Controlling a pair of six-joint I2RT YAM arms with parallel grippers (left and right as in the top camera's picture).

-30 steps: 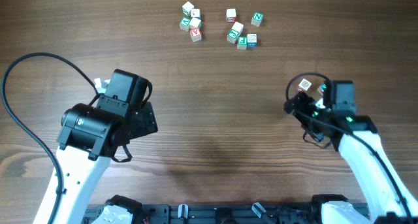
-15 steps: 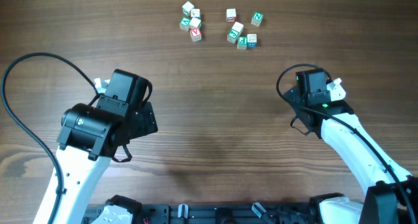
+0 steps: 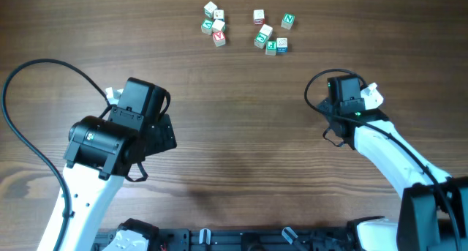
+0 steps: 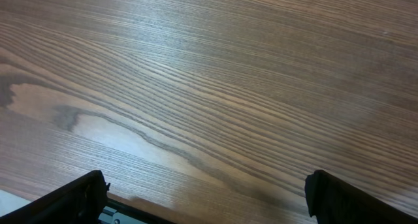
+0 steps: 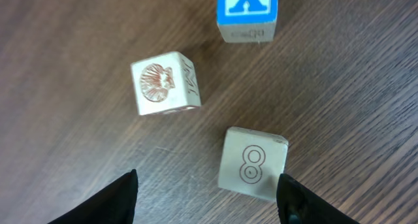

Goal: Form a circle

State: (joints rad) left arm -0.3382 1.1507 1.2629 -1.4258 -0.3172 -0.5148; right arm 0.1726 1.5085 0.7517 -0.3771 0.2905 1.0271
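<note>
Three small wooden letter cubes [image 5: 196, 100] make up the group I am working on. They sit apart from one another in a loose triangle directly below the right gripper [image 5: 206, 198]. The blue-edged cube with a blue X [image 5: 247, 12] is farthest from the fingers and cut off by the frame's upper edge. The pale cube with a red shell [image 5: 163, 83] lies nearer and to the left. The pale cube marked with an 8 [image 5: 251, 164] is nearest, just ahead of the dark fingertips [image 5: 111, 198] and closer to the right one. That gripper's jaws stand apart and hold nothing.

From overhead the wrist hides the group, which lies in the right half of the bench [image 3: 241, 134], about midway between its near and far edges. The left gripper [image 4: 206, 194] hangs over bare wood in the left half with its jaws spread wide, only their tips showing in the lower corners of its camera.

The bench is dark brown wood with long, fine grain running side to side. A paler streak and a soft sheen of light show in the left wrist view. Two loose clusters of small cubes with green and red marks, one [image 3: 214, 24] just left of the other [image 3: 269, 35], sit near the middle of the far edge. A black cable [image 3: 18, 90] loops out from the left arm toward the left edge. A dark mounting rail [image 3: 241, 240] runs along the near edge.
</note>
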